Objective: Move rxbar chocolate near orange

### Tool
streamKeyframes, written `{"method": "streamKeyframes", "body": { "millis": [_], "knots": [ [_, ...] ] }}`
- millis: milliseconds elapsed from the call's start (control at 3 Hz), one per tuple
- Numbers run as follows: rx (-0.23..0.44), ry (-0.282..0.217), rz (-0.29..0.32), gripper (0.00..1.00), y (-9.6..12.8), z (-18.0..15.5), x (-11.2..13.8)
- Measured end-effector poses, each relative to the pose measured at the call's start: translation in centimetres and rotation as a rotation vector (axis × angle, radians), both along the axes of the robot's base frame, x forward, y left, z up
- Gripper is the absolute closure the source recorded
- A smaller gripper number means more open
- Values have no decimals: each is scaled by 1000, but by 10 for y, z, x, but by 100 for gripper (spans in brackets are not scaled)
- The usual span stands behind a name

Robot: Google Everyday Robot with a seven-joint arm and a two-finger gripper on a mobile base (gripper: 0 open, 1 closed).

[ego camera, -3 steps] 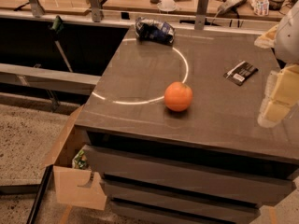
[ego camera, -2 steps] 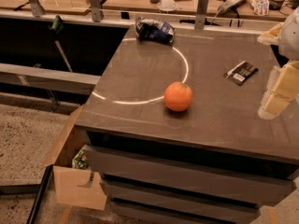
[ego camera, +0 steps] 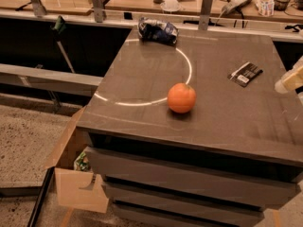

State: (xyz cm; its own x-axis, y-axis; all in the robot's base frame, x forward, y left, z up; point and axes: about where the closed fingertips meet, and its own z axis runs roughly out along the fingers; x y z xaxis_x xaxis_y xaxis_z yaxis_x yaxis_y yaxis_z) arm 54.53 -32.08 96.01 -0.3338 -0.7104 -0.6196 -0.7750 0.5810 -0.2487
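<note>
Dark grey cabinet top (ego camera: 222, 108) fills most of the view, with stacked drawer fronts (ego camera: 189, 179) below its near edge and a cluttered wooden workbench (ego camera: 123, 0) running behind it; the orange (ego camera: 182, 98) sits on the top a little toward the near edge, resting alone with its stem dimple upward; a thin pale ring (ego camera: 137, 103) marked or reflected on the surface curves past the orange's left and far sides; the rxbar chocolate (ego camera: 245, 73) lies flat to the right of the orange and somewhat farther back, well apart from it, its white label patch facing up; a crumpled blue-and-white snack bag (ego camera: 157, 30) lies far behind the orange, at the back edge of the top; the gripper (ego camera: 289, 81) shows only as a cream-coloured piece at the right border, beyond the rxbar chocolate from the orange and touching neither; how wide it stands cannot be told; an open cardboard box (ego camera: 78, 188) stands on the speckled floor (ego camera: 23, 141), below and left of the orange.
</note>
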Motion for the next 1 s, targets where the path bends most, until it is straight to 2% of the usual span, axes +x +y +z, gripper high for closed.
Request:
{"method": "streamKeyframes", "body": {
  "millis": [333,667,1000],
  "knots": [
    [126,-36,-79,0,-24,-14,37],
    [159,-44,-145,0,-31,-36,65],
    [95,-5,-185,0,-40,-57,83]
  ]
}}
